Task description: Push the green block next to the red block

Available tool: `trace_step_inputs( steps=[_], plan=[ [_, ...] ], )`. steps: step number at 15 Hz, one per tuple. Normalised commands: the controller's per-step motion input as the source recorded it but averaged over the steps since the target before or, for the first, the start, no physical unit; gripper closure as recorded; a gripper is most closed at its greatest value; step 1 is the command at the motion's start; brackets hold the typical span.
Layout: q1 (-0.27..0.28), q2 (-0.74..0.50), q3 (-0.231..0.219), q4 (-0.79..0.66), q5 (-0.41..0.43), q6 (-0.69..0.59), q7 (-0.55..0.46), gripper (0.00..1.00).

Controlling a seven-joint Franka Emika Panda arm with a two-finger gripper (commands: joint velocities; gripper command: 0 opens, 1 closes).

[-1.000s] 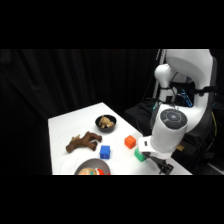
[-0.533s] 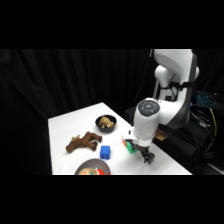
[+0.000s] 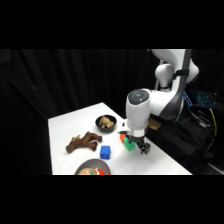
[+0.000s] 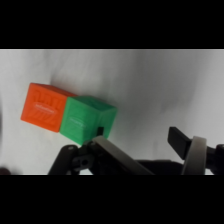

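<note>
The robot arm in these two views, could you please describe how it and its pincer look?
The arm is glossy white with rounded, bulbous joint housings; the nearest one has a dark circular cap on top. Its pincer is black in the side view. The wrist view shows black linkage and a pale grey finger.

The white arm reaches from its base at the table's right side and bends down over the front part of the table. The gripper [image 3: 144,148] hangs low, close above the table surface, near the front right edge. Its two fingers stand apart.
</note>
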Motion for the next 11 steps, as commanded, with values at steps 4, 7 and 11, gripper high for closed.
trace_step_inputs(
  steps=[4,7,11],
  plan=[
    [-0.112,-0.51,0.171,0.06,0.209,-0.60,-0.36,0.00],
    [-0.121,-0.50,0.053,0.20,0.107,-0.62,-0.24,0.00],
    [-0.126,-0.24,-0.002,0.33,0.053,-0.49,-0.19,0.00]
  ],
)
